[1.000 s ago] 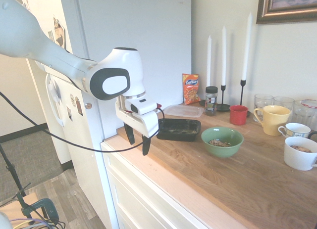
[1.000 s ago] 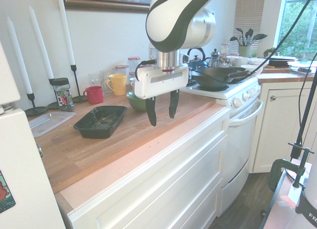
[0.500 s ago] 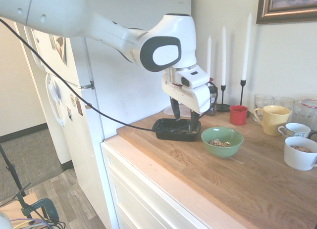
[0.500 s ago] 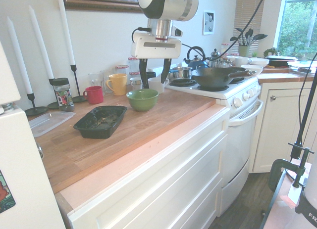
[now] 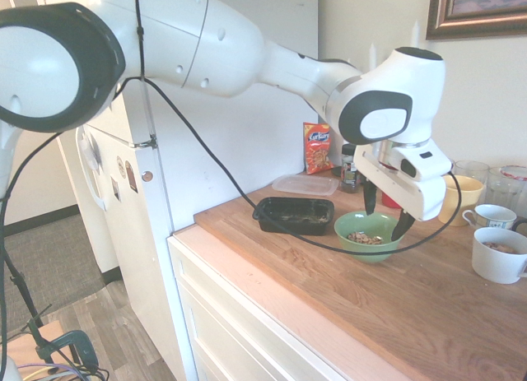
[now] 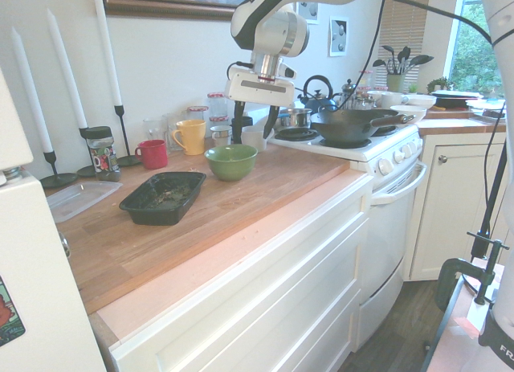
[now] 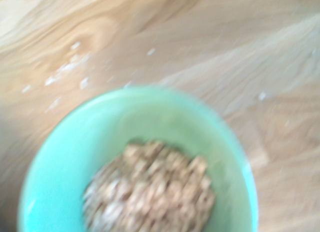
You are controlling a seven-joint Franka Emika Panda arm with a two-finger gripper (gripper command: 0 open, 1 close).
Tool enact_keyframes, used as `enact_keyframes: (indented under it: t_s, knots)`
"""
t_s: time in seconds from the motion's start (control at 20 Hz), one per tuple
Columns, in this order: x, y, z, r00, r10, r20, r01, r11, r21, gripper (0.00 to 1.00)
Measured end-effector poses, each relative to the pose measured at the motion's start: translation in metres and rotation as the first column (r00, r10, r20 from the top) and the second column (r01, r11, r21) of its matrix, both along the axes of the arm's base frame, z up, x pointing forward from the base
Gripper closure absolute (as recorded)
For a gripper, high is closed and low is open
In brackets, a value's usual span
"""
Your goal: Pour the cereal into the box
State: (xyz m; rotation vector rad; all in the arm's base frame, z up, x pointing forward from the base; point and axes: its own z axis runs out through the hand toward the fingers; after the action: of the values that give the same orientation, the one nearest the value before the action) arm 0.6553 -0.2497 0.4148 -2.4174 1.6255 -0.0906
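1. Swinging across from the bench's front edge, past the box, the arm now has its tool (image 5: pixel 384 216) hanging above the green bowl (image 5: pixel 369 233), fingers spread wide and holding nothing.
2. Cereal (image 7: pixel 150 192) lies as a small tan heap in the bottom of that bowl; the wrist view looks straight down on it, though blurred.
3. Loose flakes like these are judged light and free-running, so they should slide out once the bowl is tipped, and may scatter if it is tipped fast.
4. As for the bowl, it looks stiff, smooth and glazed, probably slippery; the sensible hold is on the rim, one finger inside the wall and one outside, clear of the heap.
5. Just beside the bowl, on the side toward the fridge, sits the box (image 5: pixel 294 215), a shallow black tray that already carries some dark residue.
6. Its low walls leave little margin, so the pour is best made from low over its middle.
7. Farther out on the bench (image 5: pixel 428 303) stand a clear flat container (image 5: pixel 305 184), an orange snack bag (image 5: pixel 317 148), a red cup (image 6: pixel 152 154), a yellow mug (image 6: pixel 189 136) and white cups (image 5: pixel 498 254).
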Motion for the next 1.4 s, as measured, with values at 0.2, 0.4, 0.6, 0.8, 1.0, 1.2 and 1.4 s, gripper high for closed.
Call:
enact_keyframes:
  t_s: [0.2,0.4,0.6,0.8,1.0,1.2,1.4]
  knots:
    - [0.013,-0.014,-0.022,1.000,-0.014,-0.016,0.015,1.000,0.014,0.00]
    - [0.020,-0.019,-0.050,0.999,-0.017,-0.044,0.018,1.000,0.021,0.00]
    - [0.023,-0.021,-0.071,0.998,-0.018,-0.066,0.020,0.999,0.025,1.00]
    - [0.027,-0.016,-0.076,0.998,-0.009,-0.069,0.011,0.999,0.031,1.00]
    - [0.030,-0.010,-0.081,0.997,-0.003,-0.075,0.005,0.999,0.036,1.00]
    - [0.031,-0.008,-0.084,0.997,-0.003,-0.075,0.006,0.999,0.044,1.00]
    - [0.032,-0.004,-0.085,0.997,-0.002,-0.073,0.006,0.998,0.055,1.00]
